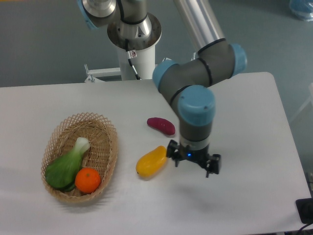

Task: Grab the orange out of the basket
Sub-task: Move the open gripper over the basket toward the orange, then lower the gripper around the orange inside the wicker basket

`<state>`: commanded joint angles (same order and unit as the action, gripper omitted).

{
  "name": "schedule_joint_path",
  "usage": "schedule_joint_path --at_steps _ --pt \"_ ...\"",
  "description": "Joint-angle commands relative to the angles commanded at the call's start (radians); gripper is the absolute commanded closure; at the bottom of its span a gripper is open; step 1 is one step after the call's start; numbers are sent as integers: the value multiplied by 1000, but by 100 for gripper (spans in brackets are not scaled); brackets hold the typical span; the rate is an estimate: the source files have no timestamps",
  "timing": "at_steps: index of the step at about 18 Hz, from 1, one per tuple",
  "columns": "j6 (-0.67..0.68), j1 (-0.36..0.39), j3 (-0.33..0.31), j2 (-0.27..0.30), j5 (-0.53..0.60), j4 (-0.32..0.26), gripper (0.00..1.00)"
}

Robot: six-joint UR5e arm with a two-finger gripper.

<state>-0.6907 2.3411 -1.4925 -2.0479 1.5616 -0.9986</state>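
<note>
I see the white table [254, 196], then the tan wicker basket [105, 128] at left. My gripper [192, 162] hangs just right of the mango [151, 161], fingers spread, holding nothing. The orange [87, 180], small, round and glossy, sits at the basket's near end against the bok choy [66, 165].

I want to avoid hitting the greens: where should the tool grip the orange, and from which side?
Probably from straight above, gripping the orange across its round middle. It lies at the basket near end, touching the green vegetable on its left, so one finger would go between them.
</note>
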Motion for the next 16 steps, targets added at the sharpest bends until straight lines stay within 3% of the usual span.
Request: schedule_joint_path --at_steps 6,9,16 --pt "172 -91 -14 0 0 0 0" --pt "275 -178 -22 5 -35 2 0" --pt "346 -269 -89 -5 -147 -2 0"
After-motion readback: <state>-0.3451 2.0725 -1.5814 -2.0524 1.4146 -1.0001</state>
